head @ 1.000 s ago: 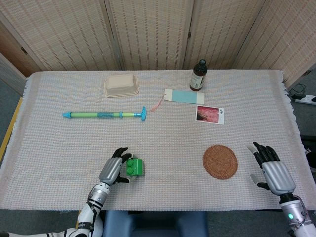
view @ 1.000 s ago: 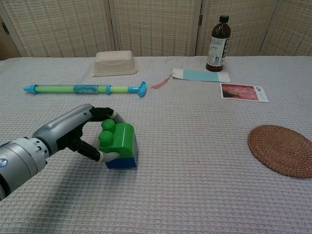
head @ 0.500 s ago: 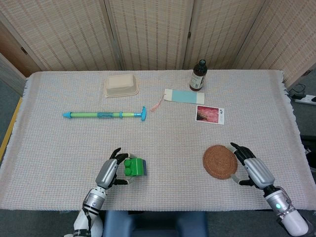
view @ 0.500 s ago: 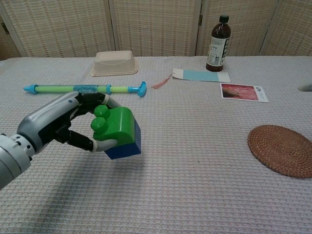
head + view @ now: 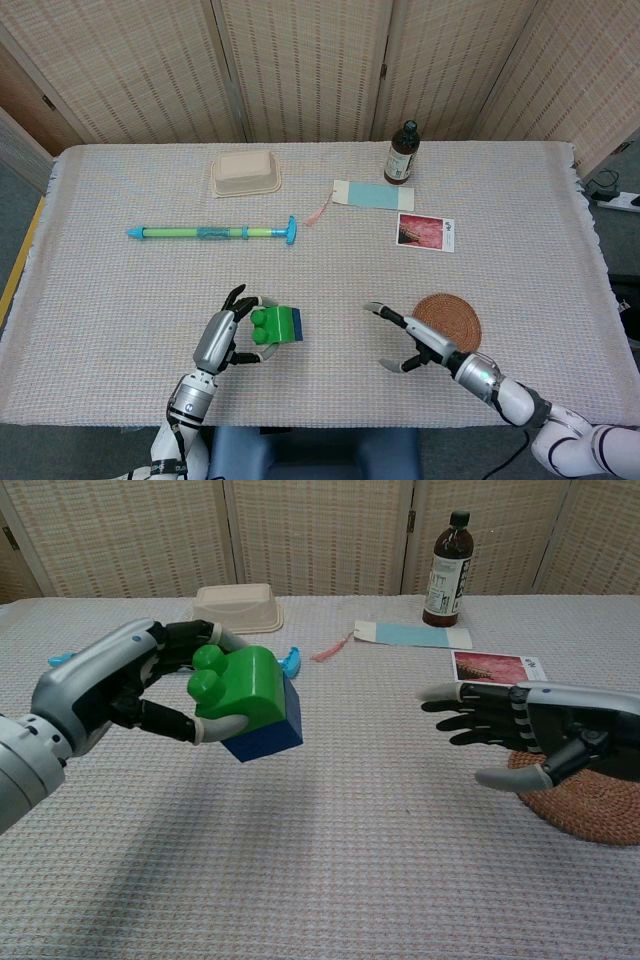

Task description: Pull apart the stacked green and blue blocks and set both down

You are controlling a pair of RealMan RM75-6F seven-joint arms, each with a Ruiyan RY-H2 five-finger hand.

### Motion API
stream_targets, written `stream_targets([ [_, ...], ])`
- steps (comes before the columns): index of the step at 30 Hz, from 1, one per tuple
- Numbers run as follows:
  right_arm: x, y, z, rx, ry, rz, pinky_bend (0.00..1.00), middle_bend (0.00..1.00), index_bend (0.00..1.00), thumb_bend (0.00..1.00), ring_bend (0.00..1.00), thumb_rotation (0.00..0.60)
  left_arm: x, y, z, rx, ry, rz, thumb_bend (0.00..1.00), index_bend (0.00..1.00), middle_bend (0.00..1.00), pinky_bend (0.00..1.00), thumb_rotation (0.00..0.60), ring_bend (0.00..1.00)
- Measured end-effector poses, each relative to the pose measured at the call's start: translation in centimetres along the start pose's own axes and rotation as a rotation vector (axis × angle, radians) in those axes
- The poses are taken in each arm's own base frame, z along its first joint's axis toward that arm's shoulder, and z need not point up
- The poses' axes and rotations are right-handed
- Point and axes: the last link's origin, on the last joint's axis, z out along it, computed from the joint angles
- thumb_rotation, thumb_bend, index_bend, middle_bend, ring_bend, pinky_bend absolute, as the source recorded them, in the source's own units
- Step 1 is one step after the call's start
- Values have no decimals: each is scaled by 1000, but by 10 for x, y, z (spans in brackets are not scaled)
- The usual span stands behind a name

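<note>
Woven cloth point(image 5: 330, 290) before wicker screens point(image 5: 300, 60); left fingers point(image 5: 215, 728) hold blocks point(image 5: 250, 700), right fingers point(image 5: 450, 693) spread.

Staged test room — woven folding screens point(image 5: 300, 60), cloth-covered table point(image 5: 120, 330).

head view looks steeply down over the whole table point(image 5: 120, 300); chest view faces low across it, closer in.

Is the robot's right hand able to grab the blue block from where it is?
Probably yes. The right hand is open, fingers aimed at the stacked green block and blue block that the left hand holds up. Nothing lies in the gap between them.
</note>
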Motion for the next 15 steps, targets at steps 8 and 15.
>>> stream_targets([
  [8, -13, -26, 49, 42, -25, 46, 0, 0, 0, 407, 0, 600, -2, 5, -2, 0, -25, -23, 346, 734, 813, 0, 600, 296],
  [15, -24, -42, 67, 103, -9, 102, 0, 0, 0, 407, 1, 600, -3, 1, -1, 15, -37, -35, 346, 734, 813, 0, 600, 296],
])
